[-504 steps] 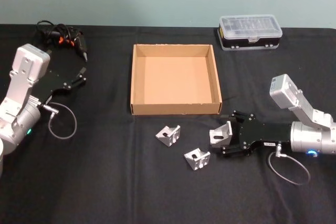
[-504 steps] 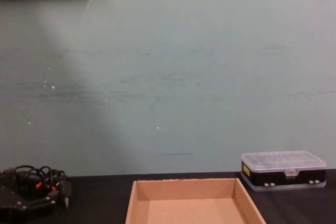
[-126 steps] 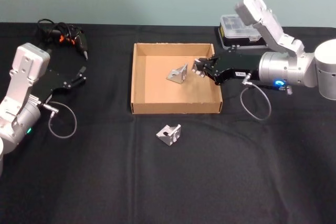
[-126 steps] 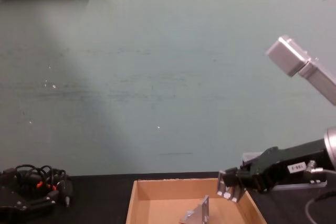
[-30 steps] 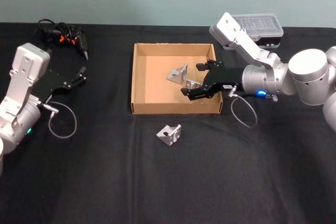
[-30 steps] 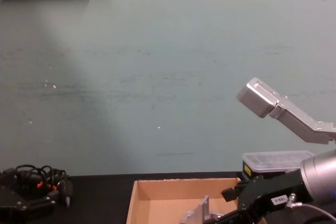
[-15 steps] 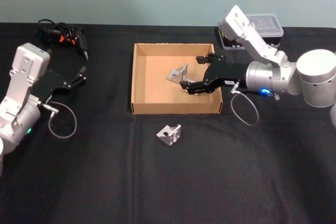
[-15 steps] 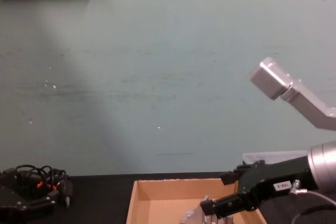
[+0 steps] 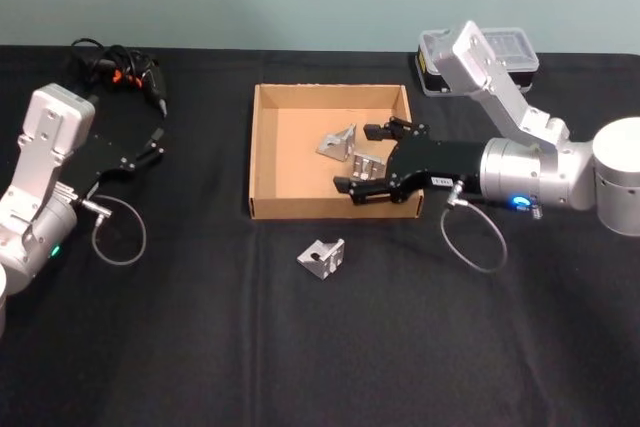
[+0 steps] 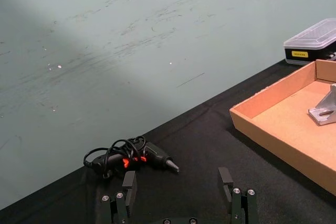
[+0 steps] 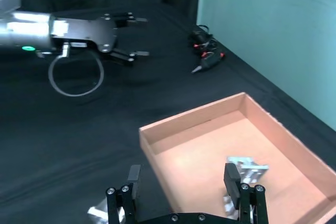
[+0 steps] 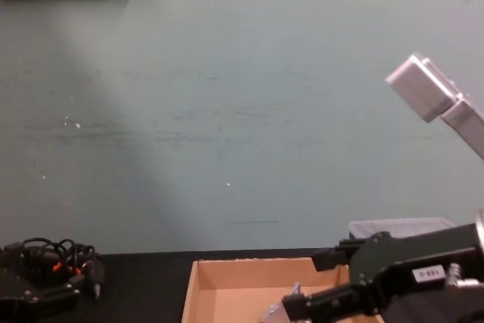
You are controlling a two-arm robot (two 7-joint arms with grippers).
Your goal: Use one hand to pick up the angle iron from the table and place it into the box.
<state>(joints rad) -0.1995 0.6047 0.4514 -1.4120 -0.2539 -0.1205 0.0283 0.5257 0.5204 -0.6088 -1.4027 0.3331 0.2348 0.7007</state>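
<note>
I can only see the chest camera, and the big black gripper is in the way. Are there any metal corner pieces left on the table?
Observer: Yes, one angle iron lies on the table, just in front of the box.
Operator: Is the gripper holding another one?
Observer: No. The right gripper hangs open over the box, and two more angle irons lie loose on its floor.
Operator: Where's the other arm?
Observer: The left gripper sits open at the table's left side, near a black corded tool.
</note>
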